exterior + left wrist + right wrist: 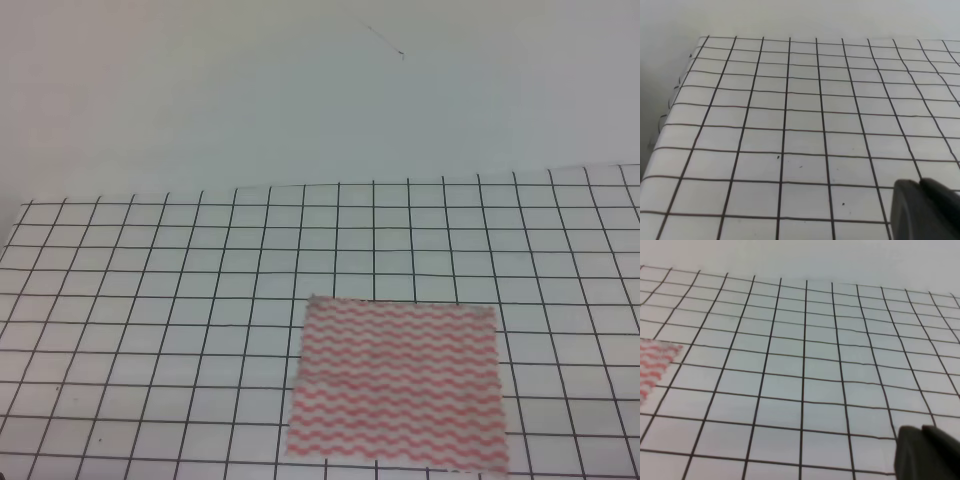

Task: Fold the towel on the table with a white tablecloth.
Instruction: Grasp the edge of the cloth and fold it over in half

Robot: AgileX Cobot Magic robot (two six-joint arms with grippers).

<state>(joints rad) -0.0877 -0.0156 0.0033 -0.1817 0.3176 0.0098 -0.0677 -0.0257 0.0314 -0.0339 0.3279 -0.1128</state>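
At 5 o'clock in the high view, the towel [398, 383] lies flat and unfolded on the desk [150, 330], its near edge close to the bottom of the picture. Grid tablecloth [120, 280] covers the desk; plain wall [250, 90] behind at 12 o'clock. No arm shows in the high view. Left wrist view: dark part of the left hand [925, 210] at 5 o'clock, over bare cloth; clenched or released, cannot tell. Right wrist view: right hand [927, 452] likewise at 5 o'clock, state unclear; towel corner at 9 o'clock, well apart.

Towel [398, 385] flat on gridded tablecloth [150, 300]
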